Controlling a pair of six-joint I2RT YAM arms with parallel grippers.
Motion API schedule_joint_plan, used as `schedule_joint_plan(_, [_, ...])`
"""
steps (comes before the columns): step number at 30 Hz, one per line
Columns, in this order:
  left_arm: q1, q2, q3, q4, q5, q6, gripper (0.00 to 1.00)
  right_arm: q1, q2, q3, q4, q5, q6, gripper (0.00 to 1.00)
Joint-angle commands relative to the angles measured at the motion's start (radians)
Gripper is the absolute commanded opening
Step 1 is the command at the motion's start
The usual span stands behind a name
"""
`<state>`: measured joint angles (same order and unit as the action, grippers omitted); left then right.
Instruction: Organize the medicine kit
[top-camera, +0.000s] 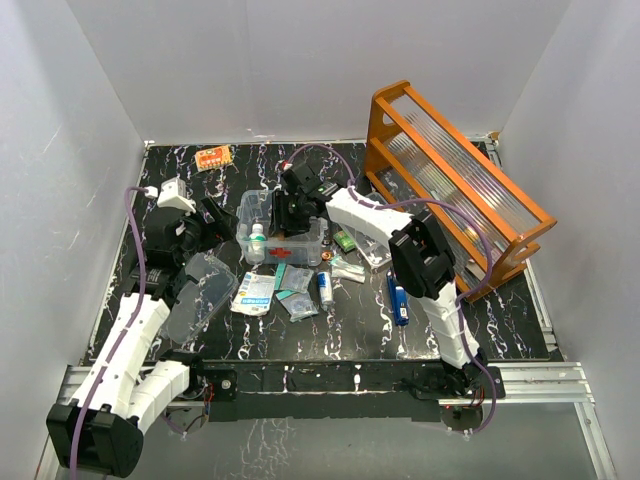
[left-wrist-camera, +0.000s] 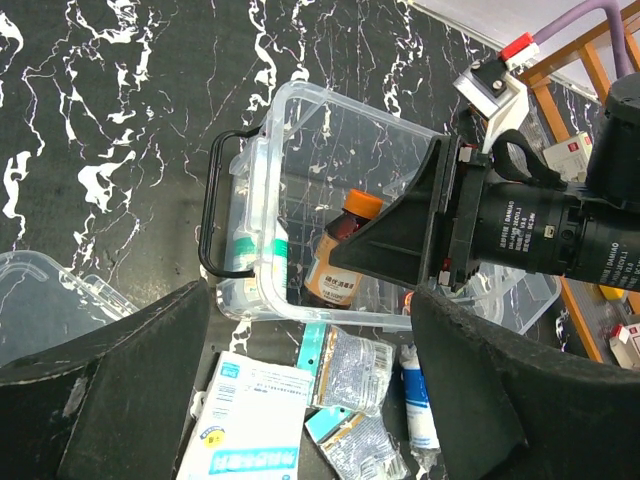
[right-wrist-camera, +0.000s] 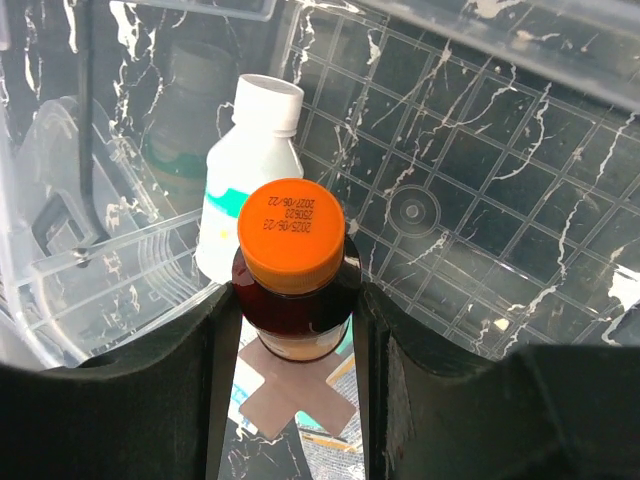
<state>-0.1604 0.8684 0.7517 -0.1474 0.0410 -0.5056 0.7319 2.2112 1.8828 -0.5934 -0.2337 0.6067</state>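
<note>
Black marbled table (top-camera: 500, 320), white walls on three sides. The medicine kit (top-camera: 255, 210) sat open near the table's middle, and its clear lid (top-camera: 200, 290) lay flat just to its left, beside the left arm.

The right gripper (right-wrist-camera: 293, 300) reached down into the kit, clenched on an amber bottle (right-wrist-camera: 290, 235) with an orange cap, fingers on the body below the cap. A white bottle (right-wrist-camera: 255, 150) stood just to the left of it. We could not tell whether the amber bottle's base touched the kit floor.

The left gripper (left-wrist-camera: 310, 300) hovered at the kit's handle end, jaws spread, holding nothing.

Loose packets (top-camera: 255, 292) lay on the table near the kit's front.

Handling, our judgement:
- The kit looked like thin clear plastic: light, fairly stiff, smooth.
- It would likely slide if nudged.
- The walls may flex under a pinch.
- A wall rim or the dark handle (left-wrist-camera: 210, 210) looked the safest hold.
- The lid is best taken by an edge.
</note>
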Motion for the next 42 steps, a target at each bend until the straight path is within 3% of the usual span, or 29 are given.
schedule_joint_plan(1, [-0.001,-0.003,0.013,-0.011,0.015,0.006,0.79,0.001,-0.005,0.067,0.010,-0.039,0.028,0.30])
schedule_joint_plan(19, [-0.001,0.021,0.019,-0.014,0.015,0.006,0.78,0.033,0.057,0.093,-0.011,-0.003,0.014,0.39])
schedule_joint_plan(31, [-0.001,0.020,0.018,-0.015,0.012,0.009,0.78,0.049,0.035,0.061,-0.004,0.091,-0.007,0.58])
schedule_joint_plan(42, [-0.001,0.019,0.018,-0.019,0.010,0.010,0.78,0.058,0.027,0.024,0.036,0.024,0.044,0.47])
